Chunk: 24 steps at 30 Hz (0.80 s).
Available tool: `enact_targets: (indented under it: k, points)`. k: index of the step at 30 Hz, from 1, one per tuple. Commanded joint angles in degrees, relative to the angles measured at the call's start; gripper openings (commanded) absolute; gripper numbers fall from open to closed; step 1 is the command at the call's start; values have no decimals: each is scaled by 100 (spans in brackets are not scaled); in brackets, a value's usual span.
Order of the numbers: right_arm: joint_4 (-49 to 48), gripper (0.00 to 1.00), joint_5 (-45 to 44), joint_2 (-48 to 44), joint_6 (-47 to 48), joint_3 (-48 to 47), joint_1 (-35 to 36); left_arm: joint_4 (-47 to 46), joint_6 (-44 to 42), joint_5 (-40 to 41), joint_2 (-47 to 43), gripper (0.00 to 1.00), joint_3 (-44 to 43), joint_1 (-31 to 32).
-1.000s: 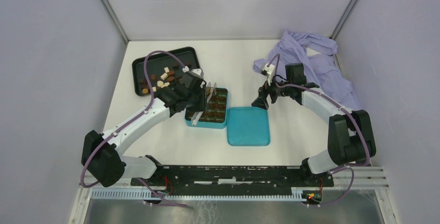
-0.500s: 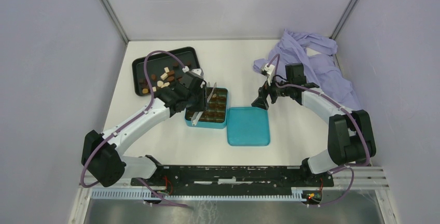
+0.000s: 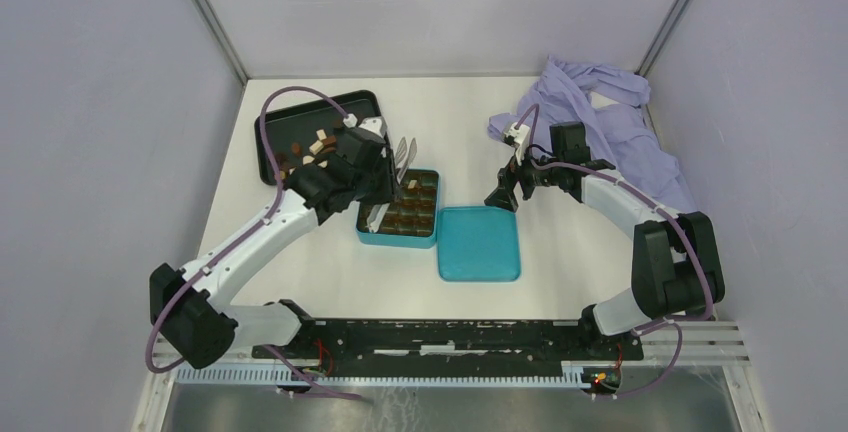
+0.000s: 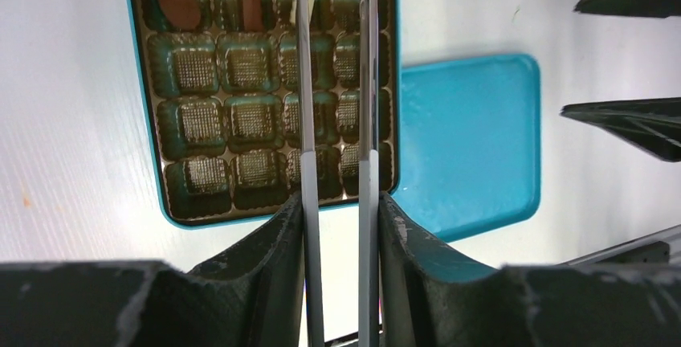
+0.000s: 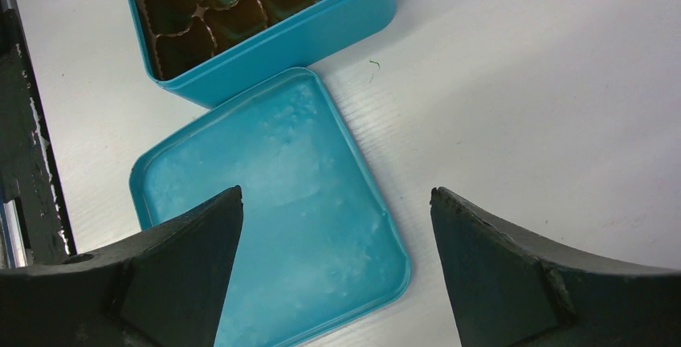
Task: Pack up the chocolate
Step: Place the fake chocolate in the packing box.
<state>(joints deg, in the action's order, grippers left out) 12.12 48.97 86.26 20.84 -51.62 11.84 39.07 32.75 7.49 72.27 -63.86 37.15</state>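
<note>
Few chocolate pieces along teal box edge, left claw clamping tongs above, right claw spread near lid

White-shelled arms, black joints and bases, looping purple cables, dark wedge-shaped fingers

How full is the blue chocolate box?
Nearly empty. The blue box holds only a few chocolate pieces in one end row; other visible cups of its brown insert are bare. Some hide behind metal tongs.
</note>
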Motion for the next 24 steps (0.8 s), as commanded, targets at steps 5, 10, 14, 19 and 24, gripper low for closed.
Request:
enact_targets:
  k: [5, 10, 14, 19, 24]
  points:
    - [-80, 93, 104, -19, 0, -24, -6, -249, -330, -69, -213, 40, -585, -426]
    - [-87, 93, 108, -47, 8, -22, -14, -328, -488, -803, -224, 40, -628, -1476]
    - [-85, 92, 121, -56, 8, -33, -7, -357, -657, -1469, -70, 40, -655, -2417]
    - [-96, 93, 156, -65, 8, -42, -8, -190, -983, -1560, 495, 40, -1007, -2960]
    - [-105, 92, 157, -71, 8, -55, -11, -95, -1228, -1553, 1020, 40, -1361, -3227]
